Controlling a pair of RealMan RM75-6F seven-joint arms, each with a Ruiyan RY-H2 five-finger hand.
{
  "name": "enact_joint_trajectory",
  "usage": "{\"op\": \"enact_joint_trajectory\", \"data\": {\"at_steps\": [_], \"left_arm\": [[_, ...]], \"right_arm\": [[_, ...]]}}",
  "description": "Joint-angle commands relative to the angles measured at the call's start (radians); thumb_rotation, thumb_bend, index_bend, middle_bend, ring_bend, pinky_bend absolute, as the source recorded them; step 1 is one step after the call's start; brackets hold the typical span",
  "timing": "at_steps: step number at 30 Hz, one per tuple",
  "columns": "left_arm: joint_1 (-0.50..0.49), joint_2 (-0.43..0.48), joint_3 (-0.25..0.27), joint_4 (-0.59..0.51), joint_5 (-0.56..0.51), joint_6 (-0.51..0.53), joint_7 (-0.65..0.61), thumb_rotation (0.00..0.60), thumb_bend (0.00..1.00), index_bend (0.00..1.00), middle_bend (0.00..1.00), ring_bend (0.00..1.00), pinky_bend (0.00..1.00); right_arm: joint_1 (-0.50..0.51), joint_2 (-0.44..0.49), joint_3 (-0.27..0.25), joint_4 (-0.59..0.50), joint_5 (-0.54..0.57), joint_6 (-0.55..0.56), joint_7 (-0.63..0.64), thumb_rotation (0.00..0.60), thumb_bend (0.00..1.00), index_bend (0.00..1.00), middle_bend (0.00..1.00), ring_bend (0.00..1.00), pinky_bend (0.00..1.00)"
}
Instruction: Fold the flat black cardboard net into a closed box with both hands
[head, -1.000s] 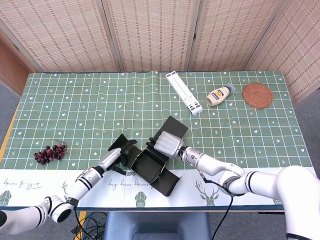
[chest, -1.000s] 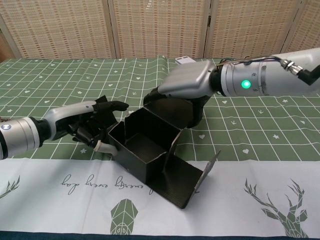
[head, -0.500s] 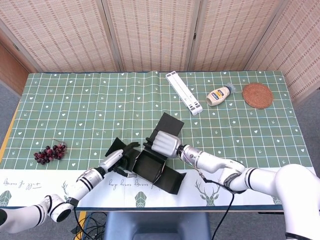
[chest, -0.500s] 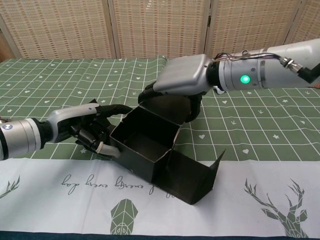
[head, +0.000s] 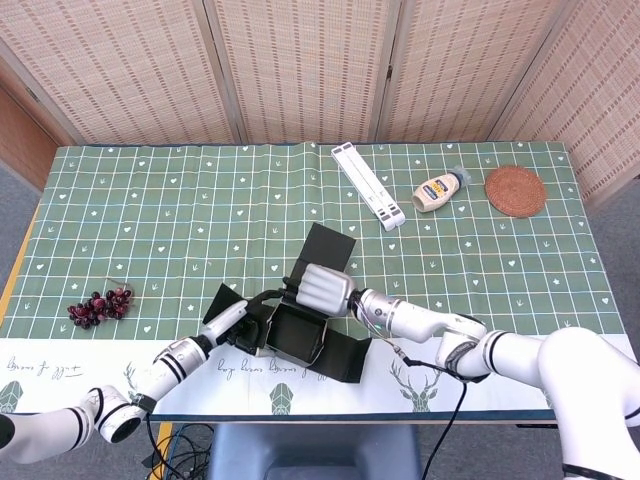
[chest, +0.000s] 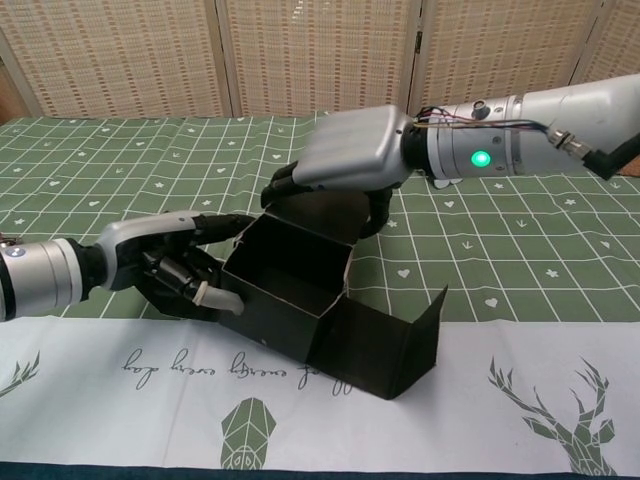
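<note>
The black cardboard box (head: 300, 335) (chest: 290, 285) stands half folded near the table's front edge, its top open. My right hand (head: 320, 288) (chest: 345, 165) reaches over the rear wall; its fingers curl over the top edge and its thumb sits at the right edge, gripping the panel. My left hand (head: 240, 322) (chest: 175, 270) lies against the box's left wall, fingers stretched along the upper edge and thumb pressing low on the side. A loose flap (chest: 390, 335) stands up at the front right. The lid panel (head: 328, 245) rises behind the right hand.
A bunch of dark grapes (head: 98, 305) lies at the left. At the back are a long white rack (head: 368, 186), a squeeze bottle of sauce (head: 440, 189) and a round woven coaster (head: 516, 190). The green checked cloth (head: 180, 220) covers the table.
The box has turned. My right hand moved left over the rear wall. The front right flap has risen more upright. My left hand closed in against the left wall.
</note>
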Motion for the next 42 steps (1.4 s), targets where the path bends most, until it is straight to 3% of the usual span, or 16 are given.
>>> {"op": "enact_joint_trajectory", "data": {"at_steps": [1,12,15,17,21,24,33,42], "left_arm": [[-0.008,0.003,0.009,0.001,0.013,-0.002,-0.034,0.6,0.12,0.11,0.09,0.65,0.94],[-0.022,-0.003,0.042,0.028,0.049,0.012,-0.173,0.6,0.12,0.18,0.18,0.66,0.94],[-0.022,-0.011,0.045,0.037,0.049,0.019,-0.193,0.6,0.12,0.22,0.22,0.66,0.94],[-0.023,-0.014,0.047,0.042,0.048,0.021,-0.202,0.6,0.12,0.23,0.24,0.65,0.94],[-0.025,-0.018,0.051,0.05,0.046,0.02,-0.203,0.6,0.12,0.24,0.25,0.65,0.94],[-0.024,-0.019,0.052,0.048,0.042,0.022,-0.205,0.6,0.12,0.25,0.25,0.65,0.94],[-0.031,-0.007,0.058,0.033,0.036,0.01,-0.2,0.6,0.12,0.23,0.25,0.65,0.94],[-0.023,0.021,0.048,0.012,0.023,0.033,-0.209,0.6,0.12,0.23,0.25,0.65,0.94]], "right_arm": [[0.004,-0.008,-0.001,0.011,-0.011,0.01,0.005,0.6,0.3,0.46,0.47,0.87,0.97],[0.001,-0.041,0.004,0.058,-0.024,0.037,-0.033,0.6,0.3,0.46,0.47,0.87,0.97],[-0.001,-0.048,0.008,0.061,-0.012,0.029,-0.049,0.6,0.3,0.46,0.43,0.87,0.97],[-0.005,-0.052,0.015,0.057,0.003,0.021,-0.067,0.6,0.3,0.4,0.37,0.86,0.97],[-0.011,-0.052,0.026,0.04,0.026,0.013,-0.096,0.6,0.3,0.11,0.23,0.83,0.98],[-0.017,-0.046,0.033,0.021,0.052,-0.004,-0.111,0.6,0.3,0.01,0.14,0.8,0.98],[-0.035,-0.034,0.05,-0.025,0.101,-0.011,-0.123,0.6,0.24,0.0,0.0,0.75,0.99],[-0.071,0.0,0.054,-0.061,0.105,0.048,-0.036,0.6,0.21,0.0,0.0,0.74,0.99]]}}
